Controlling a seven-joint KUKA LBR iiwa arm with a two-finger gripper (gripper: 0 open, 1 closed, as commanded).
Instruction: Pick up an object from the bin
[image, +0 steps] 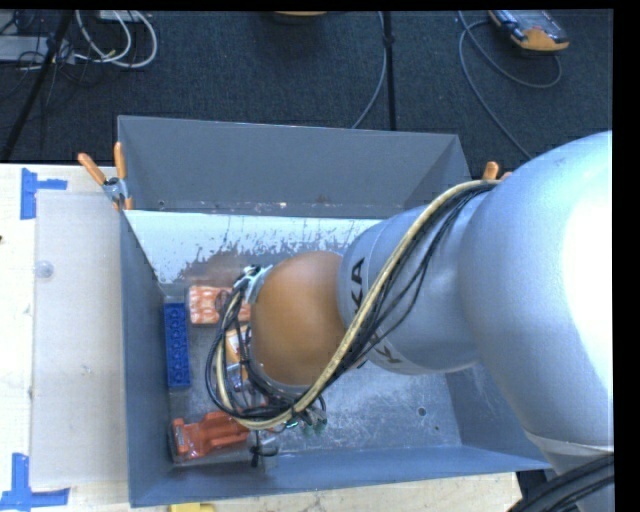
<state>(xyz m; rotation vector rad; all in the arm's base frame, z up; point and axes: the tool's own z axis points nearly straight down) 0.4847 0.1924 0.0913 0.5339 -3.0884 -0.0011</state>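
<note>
**A:** Where do we have the end effector (260, 448)?

**B:** Low in the grey bin (400, 440), under the orange cover (295, 320) on the wrist of the arm (520, 300). Looped black and yellow cables (225, 385) hang about it. We see just a dark tip of it poking out below the cover, close to the bin's near wall.

**A:** Is it open or closed?

**B:** We cannot tell. The cover and the cables hide that part of it from us.

**A:** What lies nearest to it?

**B:** An orange-red piece (205, 435), lumpy and longish, lies flat on the bin floor just to the left of the end effector, in the near left corner. Its right end runs in under the cables. It may be touching the end effector, though we cannot make that out.

**A:** And further off?

**B:** Left of the end effector and farther from the camera, a long blue brick (177, 345) lies along the left wall, apart from the orange-red piece. Past the brick's far end, a pale orange piece (205, 303) sits just beside the edge of the cover. A small orange scrap (233, 347) shows through the cable loops, on the far side of the end effector and partly hidden by the cover. We cannot tell what kind of thing it is.
</note>
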